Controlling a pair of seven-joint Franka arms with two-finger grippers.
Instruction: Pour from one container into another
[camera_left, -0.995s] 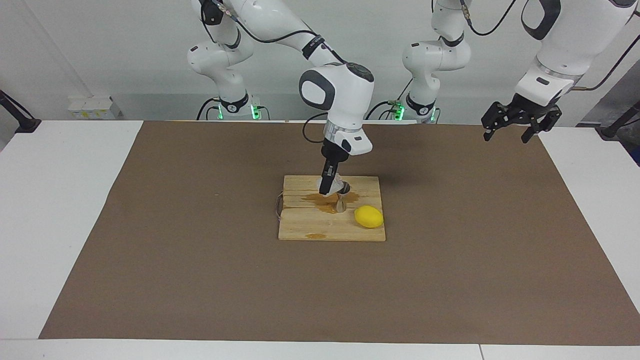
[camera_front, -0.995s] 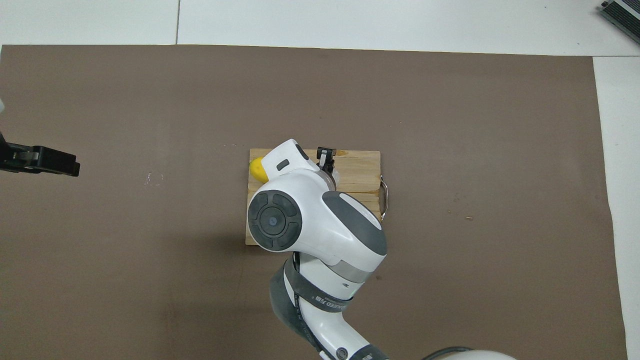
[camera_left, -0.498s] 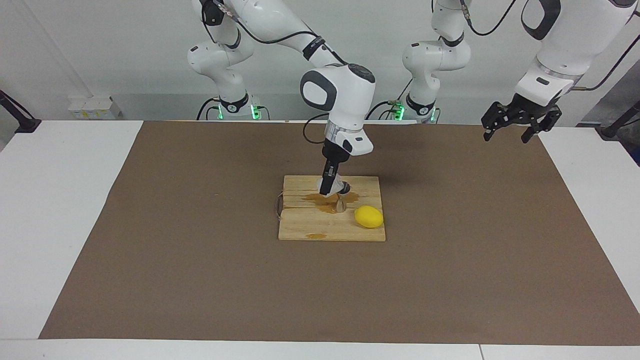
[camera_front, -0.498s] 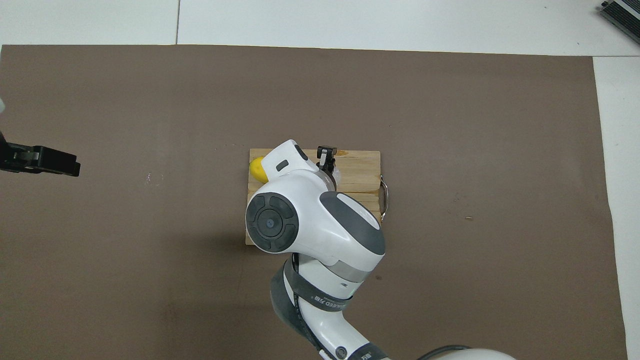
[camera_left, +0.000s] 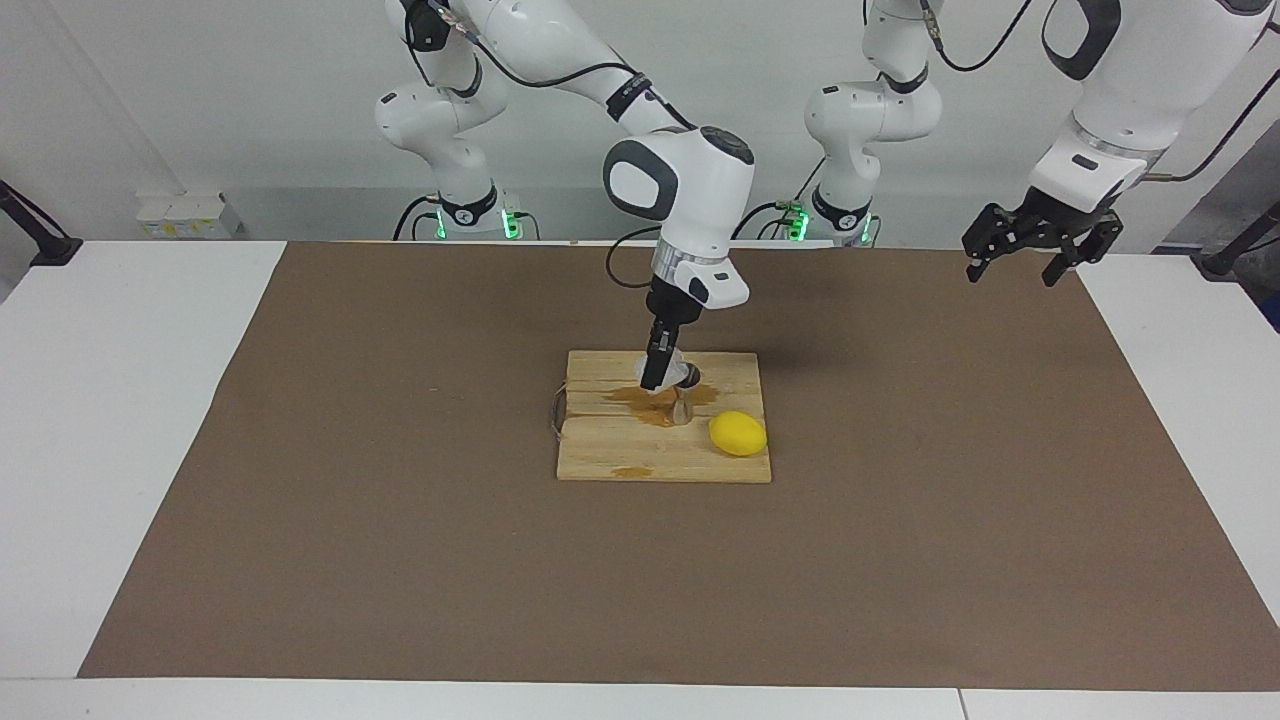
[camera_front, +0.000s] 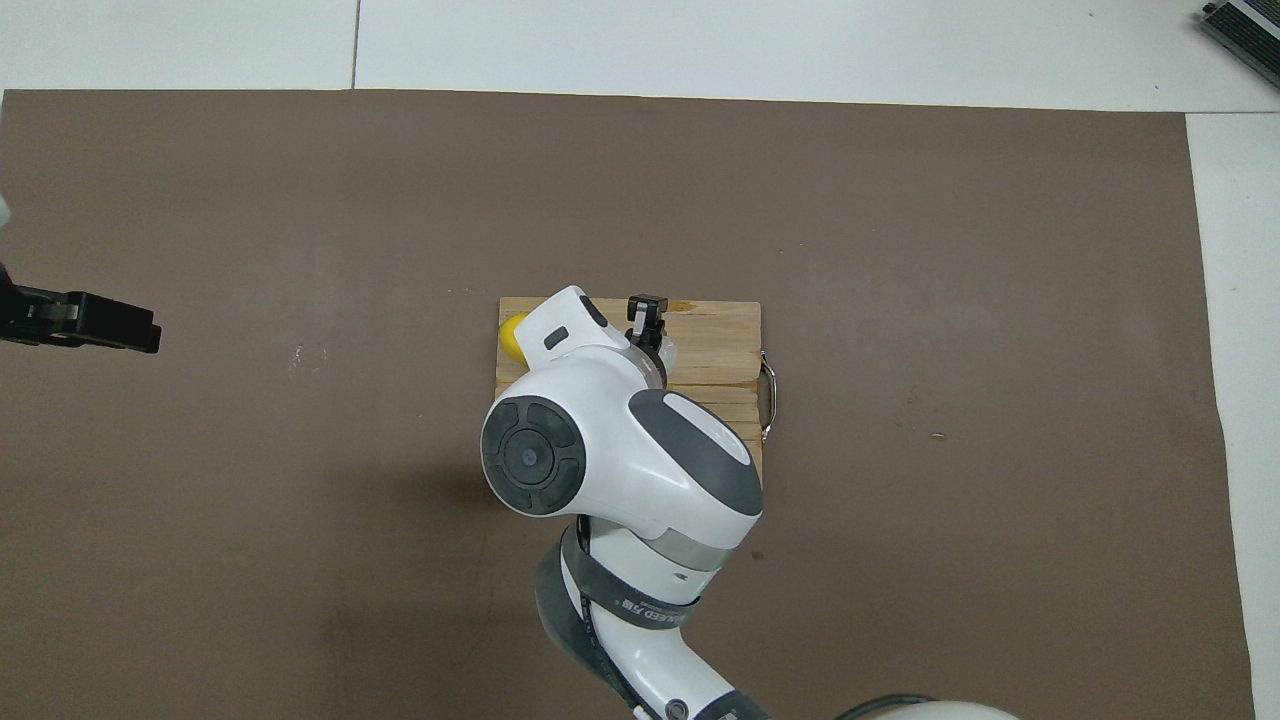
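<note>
My right gripper (camera_left: 664, 376) is shut on the clear faceted glass tumbler (camera_left: 680, 374) and holds it tilted just above the small steel jigger (camera_left: 682, 410). The jigger stands upright on the wooden board (camera_left: 650, 462), beside a brown wet stain (camera_left: 640, 400). In the overhead view the right gripper (camera_front: 646, 318) and a bit of the glass (camera_front: 665, 352) show past the arm's wrist; the jigger is hidden under the arm. My left gripper (camera_left: 1016, 262) is open and empty, waiting in the air over the mat near the left arm's end of the table.
A yellow lemon (camera_left: 738, 433) lies on the board beside the jigger, toward the left arm's end; it also shows in the overhead view (camera_front: 511, 334). The board (camera_front: 722, 340) has a metal handle (camera_front: 769, 395). A brown mat (camera_left: 400, 520) covers the table.
The right gripper has stayed in place, the glass still over the jigger. The left arm has not moved.
</note>
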